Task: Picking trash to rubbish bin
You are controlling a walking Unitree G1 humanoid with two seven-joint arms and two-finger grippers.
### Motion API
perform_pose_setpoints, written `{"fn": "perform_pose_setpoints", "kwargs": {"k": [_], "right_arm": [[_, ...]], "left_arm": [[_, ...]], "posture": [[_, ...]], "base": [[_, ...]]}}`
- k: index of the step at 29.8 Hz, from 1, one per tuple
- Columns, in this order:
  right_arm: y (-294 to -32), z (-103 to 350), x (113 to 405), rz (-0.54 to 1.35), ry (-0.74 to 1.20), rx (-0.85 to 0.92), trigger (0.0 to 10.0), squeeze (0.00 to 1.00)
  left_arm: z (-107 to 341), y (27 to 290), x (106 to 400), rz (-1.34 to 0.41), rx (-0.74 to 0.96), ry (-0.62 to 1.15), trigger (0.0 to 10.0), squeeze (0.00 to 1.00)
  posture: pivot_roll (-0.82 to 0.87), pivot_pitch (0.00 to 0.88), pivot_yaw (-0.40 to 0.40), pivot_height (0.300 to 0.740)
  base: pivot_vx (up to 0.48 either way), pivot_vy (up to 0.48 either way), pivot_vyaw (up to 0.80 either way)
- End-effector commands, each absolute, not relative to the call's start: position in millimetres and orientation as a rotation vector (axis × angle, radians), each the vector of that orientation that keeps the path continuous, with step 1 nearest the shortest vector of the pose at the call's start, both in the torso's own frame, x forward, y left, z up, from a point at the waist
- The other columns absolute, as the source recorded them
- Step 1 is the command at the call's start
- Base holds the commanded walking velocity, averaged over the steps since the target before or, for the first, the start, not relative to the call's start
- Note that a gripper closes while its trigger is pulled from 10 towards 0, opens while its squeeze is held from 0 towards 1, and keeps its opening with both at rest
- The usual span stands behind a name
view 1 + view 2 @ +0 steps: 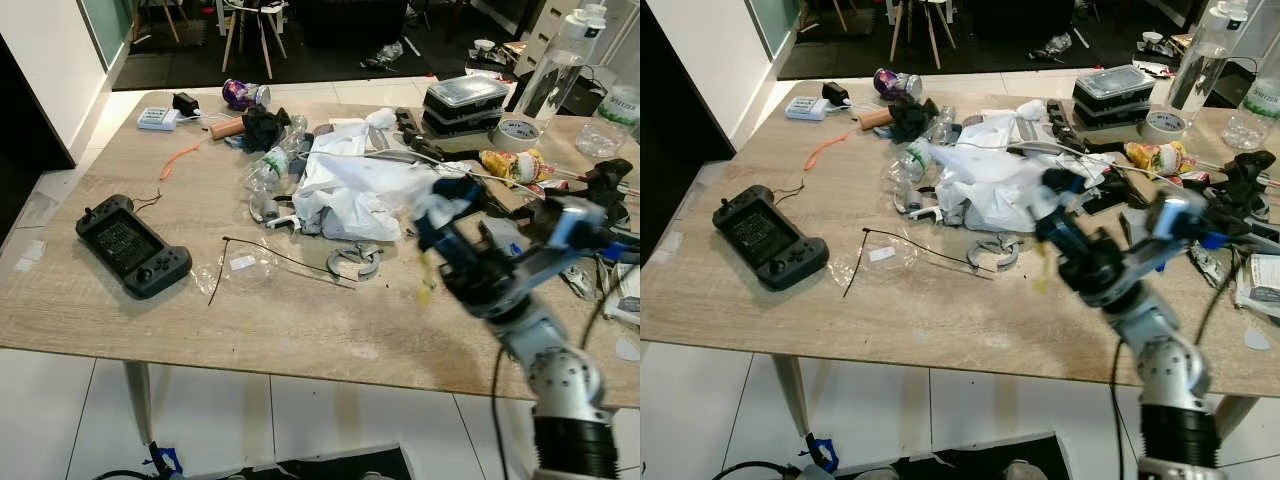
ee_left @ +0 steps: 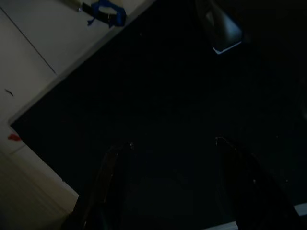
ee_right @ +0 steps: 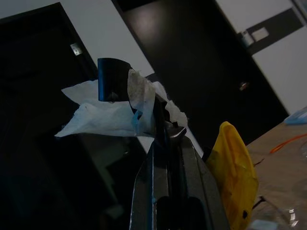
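Note:
My right gripper (image 1: 437, 203) is raised above the right half of the wooden table (image 1: 300, 320), blurred in the head views. The right wrist view has its fingers (image 3: 165, 158) shut on a crumpled white tissue (image 3: 96, 120), and a yellow wrapper (image 3: 232, 167) hangs beside them; that same yellow wrapper (image 1: 427, 280) dangles under the arm. Trash lies on the table: a white plastic bag (image 1: 355, 185), a crushed clear bottle (image 1: 270, 165), a purple can (image 1: 240, 93) and clear film (image 1: 235, 265). My left gripper (image 2: 172, 163) hangs idle, open, over dark floor.
A black game console (image 1: 130, 245) lies at the table's left. Stacked black lunch boxes (image 1: 465, 103), a tape roll (image 1: 518, 132), a tall water bottle (image 1: 560, 70) and cables crowd the far right. Chairs stand beyond the table on dark floor.

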State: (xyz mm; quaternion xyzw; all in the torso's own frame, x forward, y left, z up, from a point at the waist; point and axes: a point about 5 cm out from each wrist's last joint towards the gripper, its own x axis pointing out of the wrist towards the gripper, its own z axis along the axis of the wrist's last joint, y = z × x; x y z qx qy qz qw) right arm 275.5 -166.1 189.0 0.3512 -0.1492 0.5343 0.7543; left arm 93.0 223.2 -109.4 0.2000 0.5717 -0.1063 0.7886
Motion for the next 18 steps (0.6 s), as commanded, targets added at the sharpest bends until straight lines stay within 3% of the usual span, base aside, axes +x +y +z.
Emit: {"fn": "perform_pose_setpoints", "kwargs": {"k": [1, 5, 18], "right_arm": [[-158.4, 188.7, 273.0, 1.196, -0.301, 0.772, 10.0, 0.0], [-142.2, 180.4, 273.3, 1.221, -0.219, 0.762, 10.0, 0.0], [-123.7, 160.7, 270.2, 1.219, -0.102, 0.741, 10.0, 0.0]], "left_arm": [[-110.1, 228.4, 85.9, -0.211, 0.434, 1.26, 10.0, 0.0], [-110.1, 228.9, 85.8, -0.204, 0.443, 1.262, 10.0, 0.0], [-110.2, 228.9, 85.8, -0.2, 0.443, 1.262, 10.0, 0.0]], "posture": [[-0.03, 0.095, 0.006, 0.74], [-0.03, 0.095, 0.006, 0.74], [-0.03, 0.095, 0.006, 0.74]], "base": [[0.0, 0.0, 0.0], [-0.28, 0.0, 0.0], [-0.329, 0.0, 0.0]]}}
